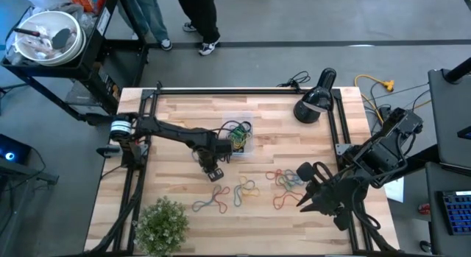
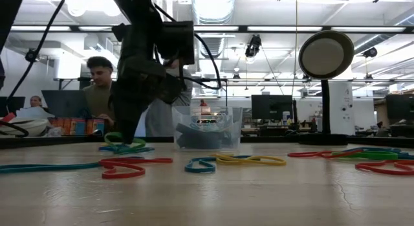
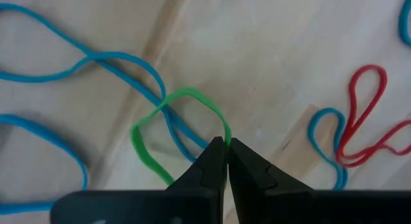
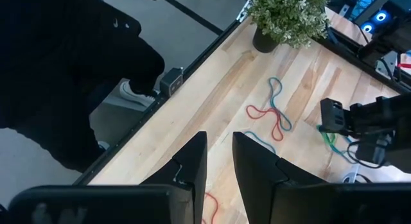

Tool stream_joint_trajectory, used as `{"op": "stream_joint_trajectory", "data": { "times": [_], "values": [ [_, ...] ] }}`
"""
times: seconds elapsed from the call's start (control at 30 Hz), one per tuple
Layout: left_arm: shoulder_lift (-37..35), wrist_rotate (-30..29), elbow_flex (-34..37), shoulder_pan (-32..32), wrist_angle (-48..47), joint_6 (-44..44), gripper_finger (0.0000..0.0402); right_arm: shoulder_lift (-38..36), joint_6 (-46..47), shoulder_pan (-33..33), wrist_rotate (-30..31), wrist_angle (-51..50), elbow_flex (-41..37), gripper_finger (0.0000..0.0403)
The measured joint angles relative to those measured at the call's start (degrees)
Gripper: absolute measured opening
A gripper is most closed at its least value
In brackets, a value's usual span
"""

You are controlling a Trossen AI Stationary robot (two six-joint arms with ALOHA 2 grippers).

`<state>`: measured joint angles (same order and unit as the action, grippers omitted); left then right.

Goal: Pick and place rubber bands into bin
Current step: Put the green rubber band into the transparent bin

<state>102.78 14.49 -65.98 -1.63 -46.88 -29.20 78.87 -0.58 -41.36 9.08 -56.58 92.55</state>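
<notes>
My left gripper (image 1: 213, 171) points down over the table's middle, just near-left of the clear bin (image 1: 234, 118), and is shut on a green rubber band (image 3: 181, 95). Blue bands (image 3: 115, 57) lie under the green loop, with a red one (image 3: 367, 108) beside them. The bin holds several bands and stands on the wood. More loose bands lie in clusters on the table (image 1: 210, 203) (image 1: 246, 189) (image 1: 288, 181). My right gripper (image 1: 305, 200) waits nearly shut above the near-right part of the table, beside the right-hand cluster. My left gripper pinches one strand of the green band's loop (image 3: 225, 129) between its two fingertips, coming from above and pointing down. The rest of the loop spreads slack ahead of the fingers over the blue bands (image 2: 126, 148). I cannot tell whether it is lifted clear.
A potted plant (image 1: 162, 224) stands at the near-left corner and a black desk lamp (image 1: 316, 102) at the far right. A black frame rail runs around the table edge (image 1: 243, 91). People stand beyond the far edge (image 2: 100, 90). Bare wood lies left of the bands.
</notes>
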Motion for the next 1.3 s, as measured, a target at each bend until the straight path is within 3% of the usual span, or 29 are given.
{"op": "stream_joint_trajectory", "data": {
  "times": [0.13,0.43,0.67,0.97,1.3],
  "values": [
    [0.1,0.1,0.0,0.2,0.1,0.2,0.001,0.0,-0.3,0.0,0.0,0.0,0.0,0.0068],
    [-0.1,0.1,0.0,0.2,-0.1,0.0,0.0076,0.0,-0.9,0.0,0.0,0.0,0.0,0.0068],
    [-0.1,0.0,0.0,0.2,-0.1,-0.3,0.0078,0.0,-0.6,0.0,0.0,0.0,0.0,0.0068],
    [-0.1,-0.1,0.0,0.7,-0.1,0.7,0.0038,0.0,-0.4,0.0,0.0,-0.1,0.0,0.0068],
    [-0.1,0.4,0.0,3.3,-0.1,1.6,0.0086,0.0,-0.4,0.0,0.0,0.0,-0.2,0.0068]
  ]
}}
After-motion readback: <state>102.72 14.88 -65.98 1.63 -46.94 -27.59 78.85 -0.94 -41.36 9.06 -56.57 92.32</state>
